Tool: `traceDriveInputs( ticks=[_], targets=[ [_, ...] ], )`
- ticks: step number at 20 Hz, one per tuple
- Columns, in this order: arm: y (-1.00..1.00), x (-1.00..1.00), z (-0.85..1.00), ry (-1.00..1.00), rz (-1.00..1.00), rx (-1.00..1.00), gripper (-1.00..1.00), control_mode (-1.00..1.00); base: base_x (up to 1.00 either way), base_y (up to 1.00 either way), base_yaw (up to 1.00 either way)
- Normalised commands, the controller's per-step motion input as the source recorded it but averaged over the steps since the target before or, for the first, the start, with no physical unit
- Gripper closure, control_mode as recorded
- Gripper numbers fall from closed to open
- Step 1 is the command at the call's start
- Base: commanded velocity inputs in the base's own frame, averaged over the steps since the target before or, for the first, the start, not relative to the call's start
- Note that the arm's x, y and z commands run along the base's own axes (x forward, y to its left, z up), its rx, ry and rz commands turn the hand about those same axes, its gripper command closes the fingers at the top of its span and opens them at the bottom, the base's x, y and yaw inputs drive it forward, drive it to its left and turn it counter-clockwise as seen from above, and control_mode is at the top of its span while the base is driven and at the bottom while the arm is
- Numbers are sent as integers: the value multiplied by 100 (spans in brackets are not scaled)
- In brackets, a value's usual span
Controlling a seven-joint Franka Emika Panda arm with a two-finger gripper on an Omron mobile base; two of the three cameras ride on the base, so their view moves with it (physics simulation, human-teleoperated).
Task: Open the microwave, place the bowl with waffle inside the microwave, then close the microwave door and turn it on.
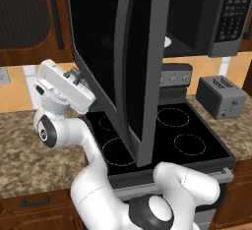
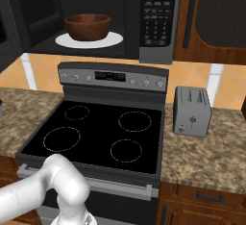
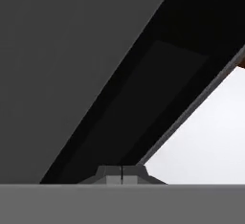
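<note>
Gripper point(image 1: 78, 76): far left, against the outer face of the microwave door point(image 1: 135, 71), fingers point(image 3: 114, 174) pressed together, holding nothing. Door: swung open, standing out over the stove point(image 2: 96, 132). Bowl point(image 2: 87, 26): on the white turntable plate point(image 2: 113, 40) inside the microwave point(image 2: 158, 22). Toaster point(image 2: 192, 111): on the bench point(image 2: 202, 156), right of the stove.

arm point(image 1: 93, 185): showing glossy white rounded shells | joints: showing dark grey discs ringed in white at elbow and base | hand point(image 1: 66, 87): appearing as blocky white housing with grey metal fittings at its front | fingertips point(image 3: 122, 174): appearing small, grey, pressed together
</note>
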Motion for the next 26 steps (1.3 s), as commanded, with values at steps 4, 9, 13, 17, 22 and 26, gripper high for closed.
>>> traceDriveInputs(
  ticks=[4, 9, 13, 17, 22, 26],
  targets=[
    [-99, -14, 90, 0, 3, 34, 100, -100, 0, 0, 0],
    [-100, -2, 76, 19, 17, 35, 100, -100, 0, 0, 0],
    [-100, 12, 44, 38, 21, 27, 100, -100, 0, 0, 0],
    [-96, 47, 8, 53, 21, 18, 100, -100, 0, 0, 0],
    [-98, 69, 0, 51, 20, 16, 100, -100, 0, 0, 0],
    [-95, 87, 0, 46, 20, 25, 100, -100, 0, 0, 0]
  ],
)
